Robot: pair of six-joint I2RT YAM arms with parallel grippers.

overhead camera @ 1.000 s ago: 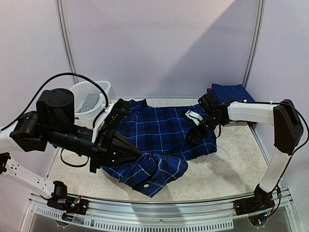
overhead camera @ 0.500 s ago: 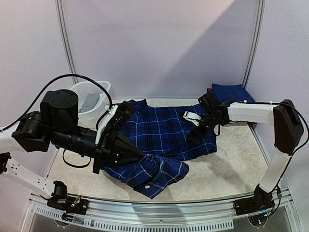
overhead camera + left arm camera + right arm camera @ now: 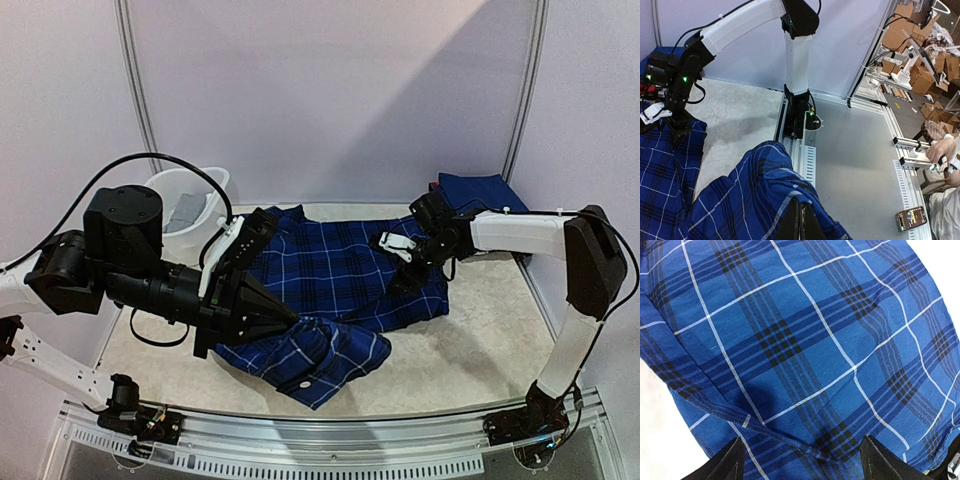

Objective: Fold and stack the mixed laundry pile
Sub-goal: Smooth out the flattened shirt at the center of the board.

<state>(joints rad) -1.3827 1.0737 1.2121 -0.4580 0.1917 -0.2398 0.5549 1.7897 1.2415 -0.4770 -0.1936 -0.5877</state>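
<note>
The dark blue plaid shirt (image 3: 340,265) lies spread across the middle of the table, with its near edge bunched up. My left gripper (image 3: 290,322) is shut on that bunched edge. In the left wrist view the cloth (image 3: 740,195) drapes over the closed fingers (image 3: 790,222). My right gripper (image 3: 402,278) hovers just over the shirt's right side, open. In the right wrist view the plaid (image 3: 800,340) fills the frame, and the two fingertips (image 3: 732,462) stand far apart with a ridge of cloth between them. A grey garment (image 3: 185,212) lies in the basket.
A white basket (image 3: 205,185) stands at the back left. A folded dark blue cloth (image 3: 480,190) sits at the back right corner. Metal rails (image 3: 330,450) run along the near edge, with the right arm's base (image 3: 797,102) bolted there.
My left gripper has held the shirt's bunched edge almost still. The right gripper has shifted a little back and left over the shirt.
</note>
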